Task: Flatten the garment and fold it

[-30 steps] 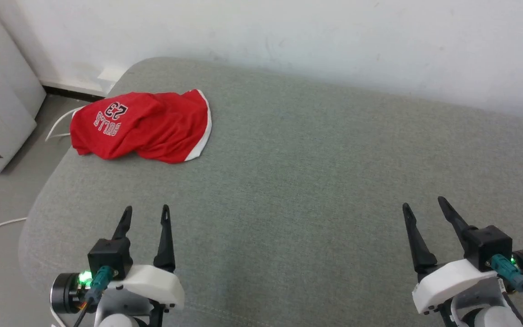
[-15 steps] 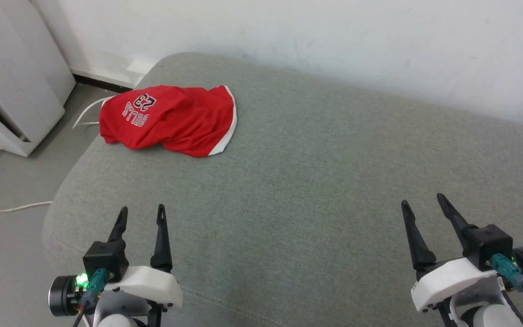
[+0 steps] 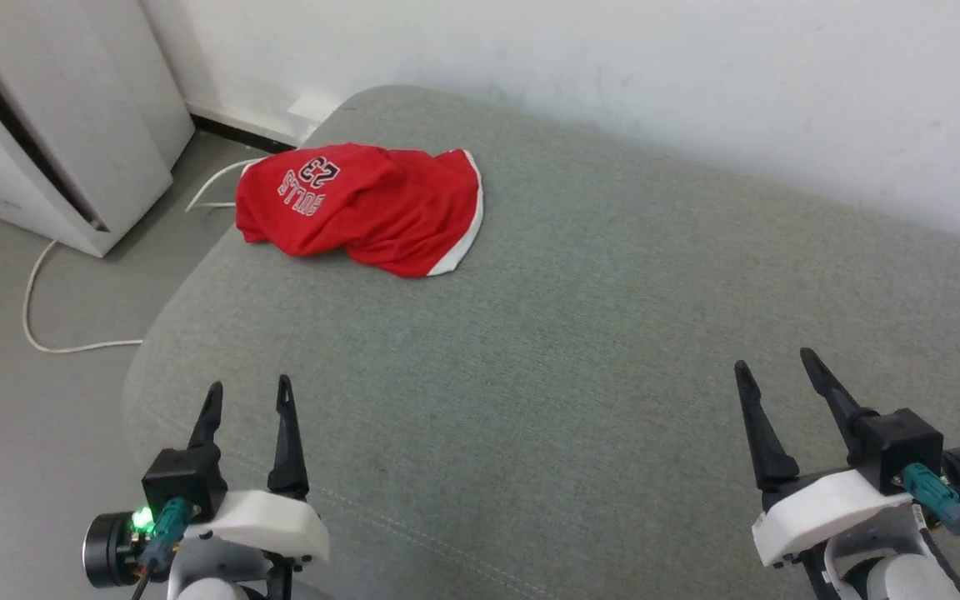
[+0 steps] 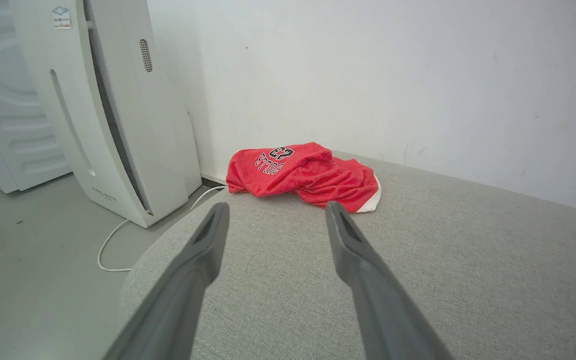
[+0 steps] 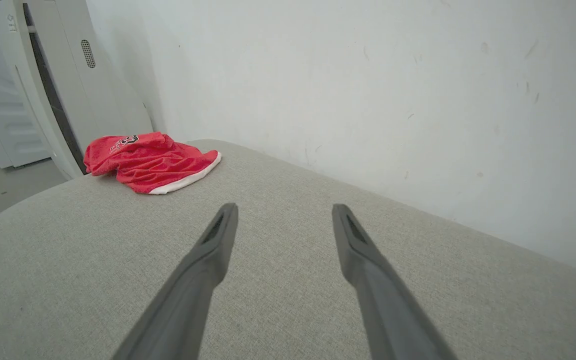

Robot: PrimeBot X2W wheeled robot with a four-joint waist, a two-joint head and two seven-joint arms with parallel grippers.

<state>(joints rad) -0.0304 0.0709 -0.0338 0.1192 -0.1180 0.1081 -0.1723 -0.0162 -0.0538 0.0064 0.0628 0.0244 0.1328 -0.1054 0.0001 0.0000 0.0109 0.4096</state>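
Left hand: both dark fingers spread wide, nothing between them, nothing held. It sits over the near left corner of the grey upholstered cushion, tips pointing toward the far side. In the left wrist view the left hand shows bare fabric between its fingers.

Right hand: equally wide, empty, over the near right part of the cushion. The right wrist view of the right hand confirms a clear gap, fabric only beneath.

Red shorts: a crumpled, unfolded heap at the far left corner of the cushion, close to the wall, well apart from both hands. The "BULLS 23" print faces up and reads upside down from the head; white trim runs along the right-hand edge. Same heap in the wrist views.

Surface: woven grey-green cover, rounded corners, a stitched seam near the front edge.

Room: plain white wall behind; a tall white appliance on the grey floor to the left; a white cable trailing across the floor.
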